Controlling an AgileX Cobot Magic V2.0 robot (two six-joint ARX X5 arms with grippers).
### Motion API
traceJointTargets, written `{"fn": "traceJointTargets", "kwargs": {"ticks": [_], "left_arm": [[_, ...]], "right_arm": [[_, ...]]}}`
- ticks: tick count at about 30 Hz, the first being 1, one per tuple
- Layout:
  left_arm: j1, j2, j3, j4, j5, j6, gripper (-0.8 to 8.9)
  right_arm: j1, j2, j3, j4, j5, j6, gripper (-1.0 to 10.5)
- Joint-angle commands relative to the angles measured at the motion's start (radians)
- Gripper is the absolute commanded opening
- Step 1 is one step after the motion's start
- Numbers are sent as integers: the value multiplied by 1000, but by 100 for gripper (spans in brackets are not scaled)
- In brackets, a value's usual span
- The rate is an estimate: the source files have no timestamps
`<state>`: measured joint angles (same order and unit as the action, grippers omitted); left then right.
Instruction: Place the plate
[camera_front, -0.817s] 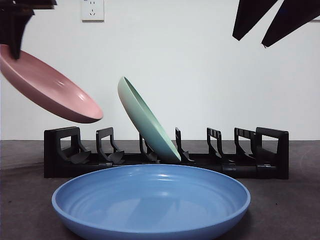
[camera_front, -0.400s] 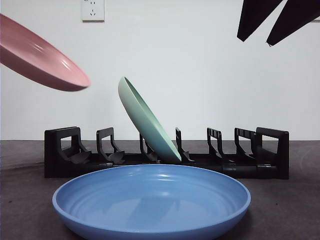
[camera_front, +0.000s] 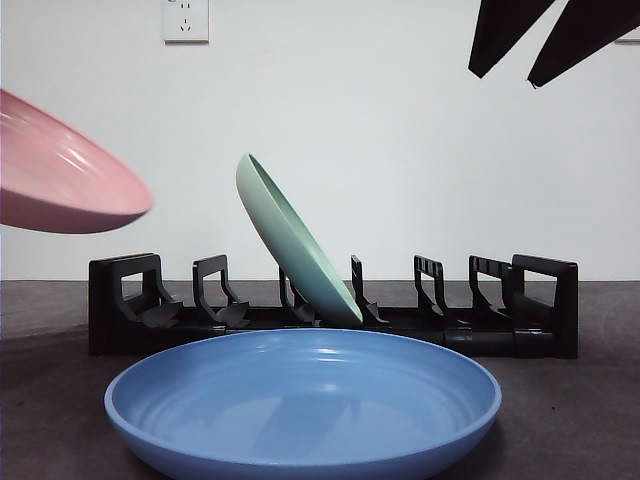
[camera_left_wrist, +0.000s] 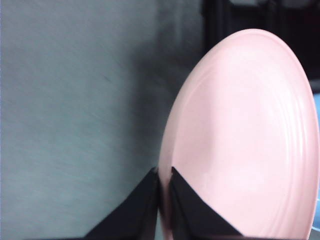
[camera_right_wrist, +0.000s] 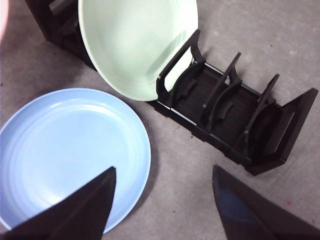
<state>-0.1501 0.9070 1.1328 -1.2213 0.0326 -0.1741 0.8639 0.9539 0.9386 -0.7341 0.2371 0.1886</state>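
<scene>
We note a smooth, glossy pink plate (camera_front: 60, 180), round and shallow with faint concentric rings on its inner face, held in the air to the side of the black plastic rack (camera_front: 330, 305) and above the level of its outermost slot, clear of the dark matte table (camera_front: 560, 420). The left gripper (camera_left_wrist: 164, 182) has its two black wedge-shaped jaws closed together on the pink plate's rim. In the front view the pink plate is tilted, its free edge pointing toward the rack and slightly down, its long axis running roughly along the rack's length. A pale green plate (camera_front: 295, 245) leans in one of the rack's middle slots. A glossy blue plate (camera_front: 300, 400) with ringed ridges lies flat on the table just in front of the rack. The right gripper (camera_right_wrist: 162, 200) hangs above the rack's other end, jaws wide apart and holding nothing.
</scene>
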Motion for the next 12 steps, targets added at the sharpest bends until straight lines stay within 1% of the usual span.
{"fn": "traceJointTargets", "kwargs": {"ticks": [1, 6, 9, 12], "left_arm": [[-3, -69, -103, 42, 76, -102, 16], [-34, -138, -275, 119, 179, -214, 16], [-82, -141, -360, 203, 201, -282, 16], [-151, -130, -426, 293, 201, -352, 16]], "right_arm": [[10, 3, 4, 9, 3, 13, 306], [10, -2, 4, 11, 3, 13, 306], [10, -15, 4, 21, 3, 13, 306], [10, -32, 4, 37, 3, 13, 306]]}}
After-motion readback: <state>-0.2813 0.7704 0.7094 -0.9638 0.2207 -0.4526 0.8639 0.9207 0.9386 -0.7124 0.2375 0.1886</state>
